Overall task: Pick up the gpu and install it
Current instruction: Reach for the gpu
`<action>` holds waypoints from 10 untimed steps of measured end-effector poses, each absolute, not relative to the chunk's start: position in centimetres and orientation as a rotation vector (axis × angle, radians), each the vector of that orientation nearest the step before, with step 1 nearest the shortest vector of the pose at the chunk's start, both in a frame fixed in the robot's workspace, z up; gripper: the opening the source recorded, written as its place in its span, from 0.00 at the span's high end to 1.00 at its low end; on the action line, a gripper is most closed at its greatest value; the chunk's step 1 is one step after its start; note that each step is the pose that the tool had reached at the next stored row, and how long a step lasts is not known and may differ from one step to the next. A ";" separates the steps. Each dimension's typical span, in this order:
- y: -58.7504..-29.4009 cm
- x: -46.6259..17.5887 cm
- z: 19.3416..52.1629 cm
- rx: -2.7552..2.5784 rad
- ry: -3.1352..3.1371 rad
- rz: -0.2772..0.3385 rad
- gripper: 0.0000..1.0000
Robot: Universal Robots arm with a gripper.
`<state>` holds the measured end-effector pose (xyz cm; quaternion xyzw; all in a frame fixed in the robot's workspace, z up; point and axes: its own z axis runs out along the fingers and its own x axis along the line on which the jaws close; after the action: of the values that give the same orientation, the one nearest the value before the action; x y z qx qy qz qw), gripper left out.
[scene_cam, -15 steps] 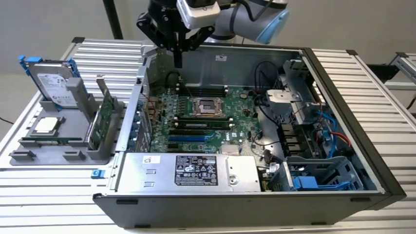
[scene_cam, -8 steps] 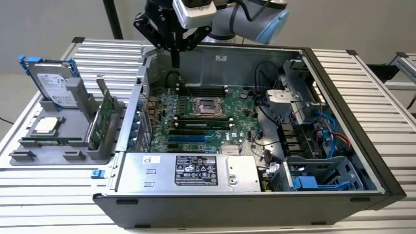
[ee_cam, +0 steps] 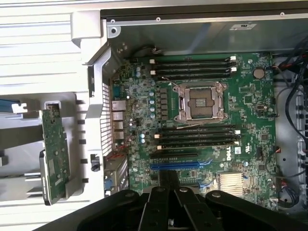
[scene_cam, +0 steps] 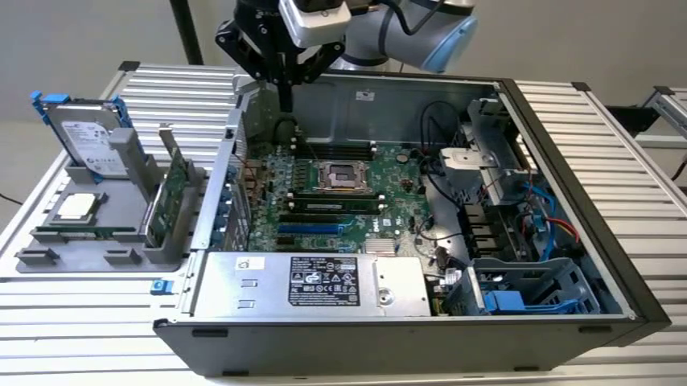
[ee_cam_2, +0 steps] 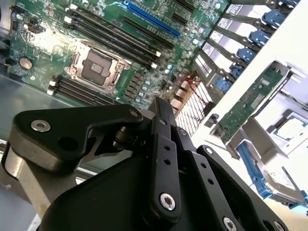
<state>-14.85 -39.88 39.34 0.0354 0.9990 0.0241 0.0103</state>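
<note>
Partly inside gray rack (scene_cam: 80, 237), gpu (scene_cam: 172, 191) edge-on; gripper (scene_cam: 288, 106) well apart.

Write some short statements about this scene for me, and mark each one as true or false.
1. The gpu stands in the grey holder outside the case. True.
2. The end effector holds the gpu. False: it holds nothing and is above the case.
3. The hard drive lies inside the case. False: it stands in the holder.
4. The case is open and its motherboard shows. True.
</note>
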 end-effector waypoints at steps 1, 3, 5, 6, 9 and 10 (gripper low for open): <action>-39.9 -14.9 39.3 0.110 3.118 0.075 1.00; -39.9 -15.0 39.3 0.110 3.118 0.075 1.00; -39.9 -15.1 39.3 0.110 3.118 0.075 1.00; -39.9 -15.2 39.3 0.110 3.118 0.075 1.00; -39.9 -15.4 39.3 0.110 3.118 0.075 1.00; -39.9 -15.4 39.3 0.110 3.118 0.075 1.00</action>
<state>-15.41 -39.88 39.34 0.0354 0.9990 0.0241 0.0103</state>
